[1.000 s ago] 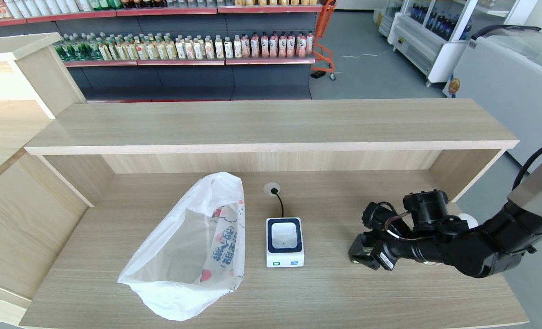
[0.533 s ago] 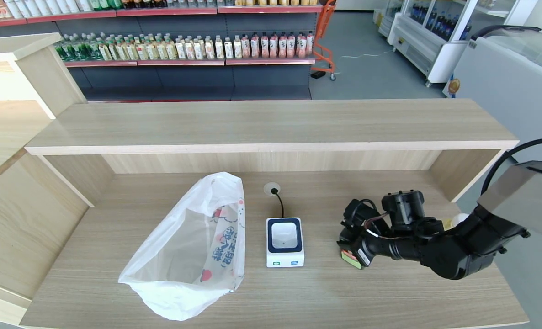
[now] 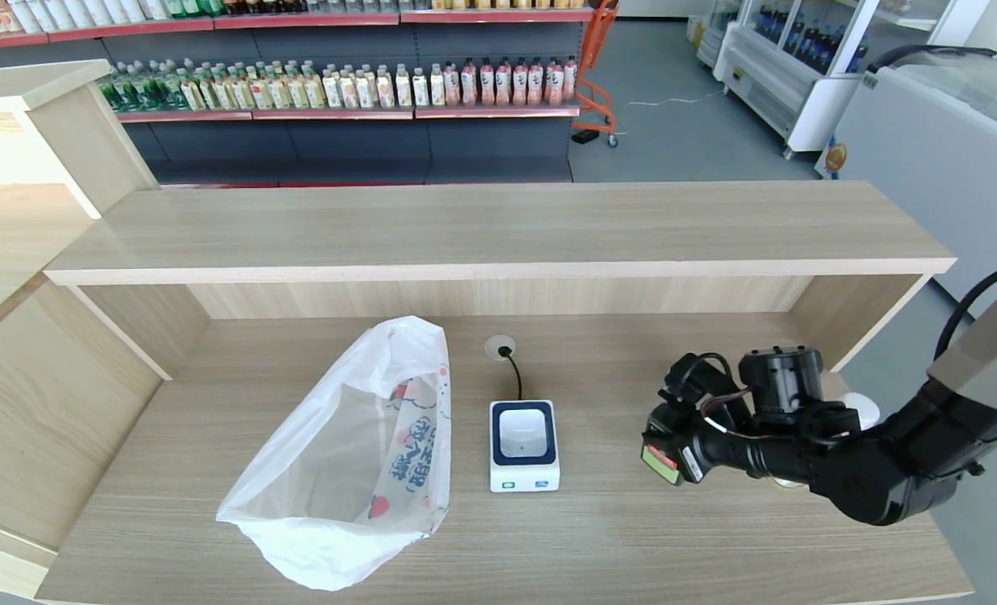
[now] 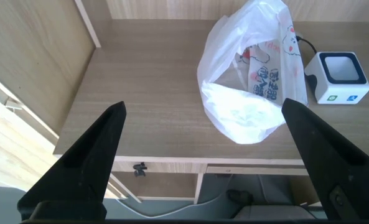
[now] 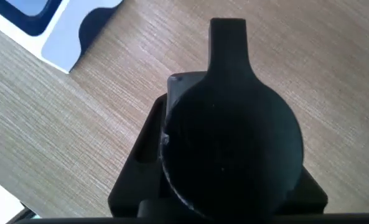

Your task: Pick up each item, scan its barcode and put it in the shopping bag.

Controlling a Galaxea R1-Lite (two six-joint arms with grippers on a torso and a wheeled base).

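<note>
Right gripper (image 3: 665,458): fingers closed onto a small item (image 3: 656,465) and held above the counter (image 3: 599,538), to the right of the scanner (image 3: 524,444) and apart from it. The gripper points toward the scanner.

Left gripper (image 4: 204,107): fingers spread wide and holding nothing. It is positioned over the near edge of the counter, on the near side of the shopping bag (image 4: 246,112).

Item: a green face with a red band shows at the gripper tip. The overall shape cannot be determined, because the fingers cover the remainder.

Shopping bag: white translucent plastic with printed figures. It lies on the counter just left of the scanner, mouth open.

Change from 0.5 s ago: the right gripper has moved right, away from the scanner, and sits slightly higher. The bag and the scanner have not moved.
</note>
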